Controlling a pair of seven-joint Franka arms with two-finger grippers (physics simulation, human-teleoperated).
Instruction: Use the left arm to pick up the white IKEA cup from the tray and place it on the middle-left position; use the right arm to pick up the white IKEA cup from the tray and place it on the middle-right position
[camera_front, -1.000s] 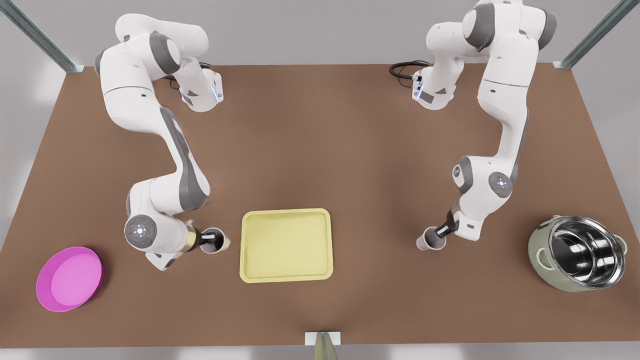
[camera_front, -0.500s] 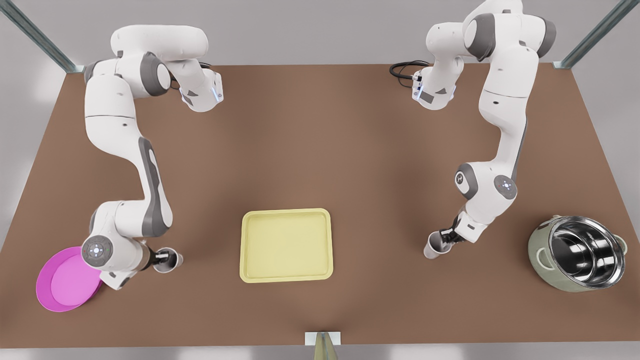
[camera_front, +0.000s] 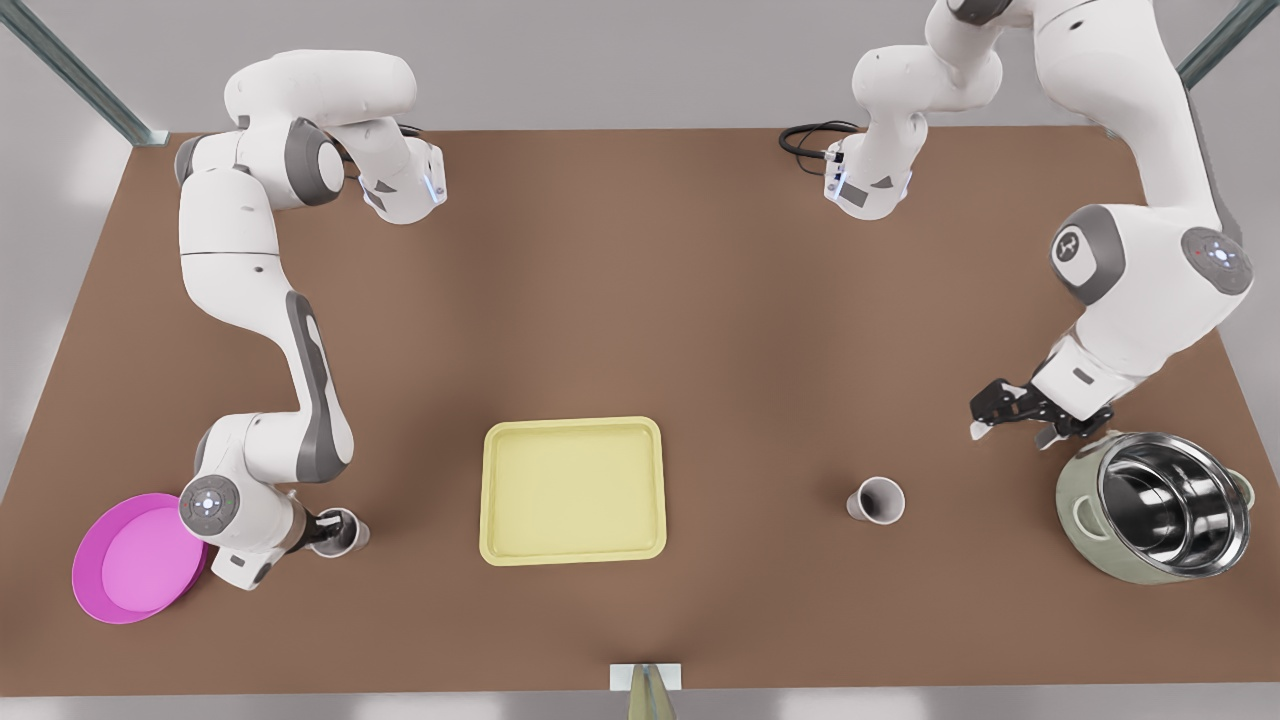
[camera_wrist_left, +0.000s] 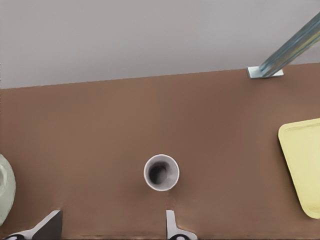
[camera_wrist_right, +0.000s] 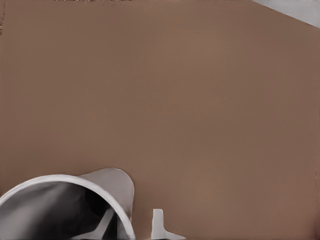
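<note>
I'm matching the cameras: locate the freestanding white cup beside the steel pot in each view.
Front view: white cup stands between pale yellow tray and steel pot.
Left wrist view: same cup, upright, between tray and pot.
Right wrist view: a different cup, held by right gripper.
Landmark: the tray.

Taking the bench's (camera_front: 640, 300) far edge, where the arm bases stand, as twelve o'clock: the tray (camera_front: 572, 490) lies toward six of the bench's middle. At its three o'clock stands the free cup (camera_front: 879, 500), with the pot (camera_front: 1085, 510) farther out at three. The left gripper (camera_front: 1008, 425) hangs at the pot's eleven. At the tray's nine, the held cup (camera_front: 350, 535) sits pinched in the right gripper (camera_front: 335, 528), the dish (camera_front: 135, 560) beyond.
</note>
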